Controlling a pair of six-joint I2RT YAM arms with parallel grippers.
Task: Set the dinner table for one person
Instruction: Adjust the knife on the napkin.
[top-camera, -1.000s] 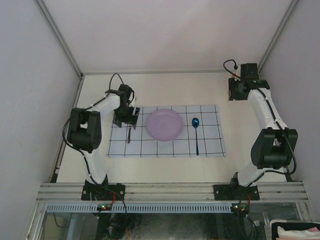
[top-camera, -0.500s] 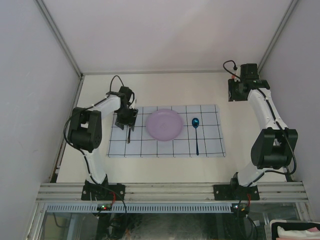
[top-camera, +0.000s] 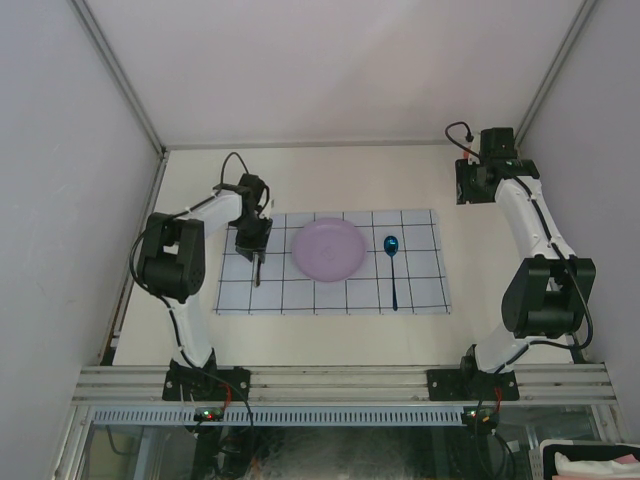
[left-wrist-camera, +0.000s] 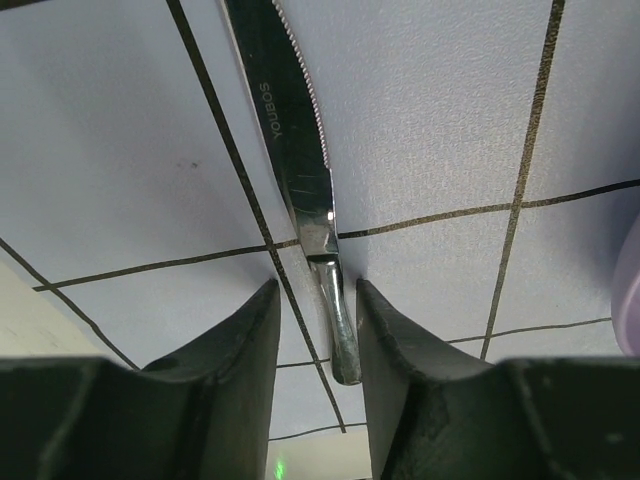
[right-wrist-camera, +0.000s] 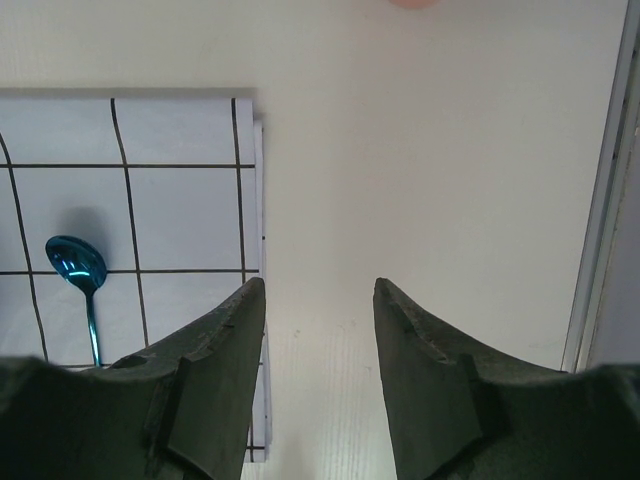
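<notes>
Since the earlier views, the left gripper (left-wrist-camera: 318, 300) has been narrowed from a wide spread and shifted slightly over the handle end of the knife. The right arm has not been moved.

- Left gripper: jaws partly drawn in, straddling the handle tip of the silver table knife with the serrated blade (left-wrist-camera: 300, 150). A gap is seen between the left finger (left-wrist-camera: 235, 350) and the handle. The right finger lies just beside the handle, and contact cannot be confirmed. No firm grip is shown yet.
- Knife: laid flat on the pale blue-grey cloth with the dark grid (left-wrist-camera: 450, 120), near the cloth's left edge. The blade is toward the far edge and the handle toward the near edge.
- Judged purpose: the handle is straddled low and squarely so that the knife can be pinched and lifted or straightened beside the plate.
- Round lilac plate (top-camera: 328, 249): set at the cloth's middle, as the centre of the setting.
- Metallic blue spoon (top-camera: 391, 244): laid to the right of the plate, bowl toward the far edge.
- Right gripper (right-wrist-camera: 318, 330): jaws held apart, nothing between them. It is parked above bare tabletop near the far right corner, apparently kept clear of the work.
- Large off-white dinner table (top-camera: 340, 180): all of this is carried on it, with the cloth centred and aluminium rails (top-camera: 340, 380) along the near edge.
</notes>
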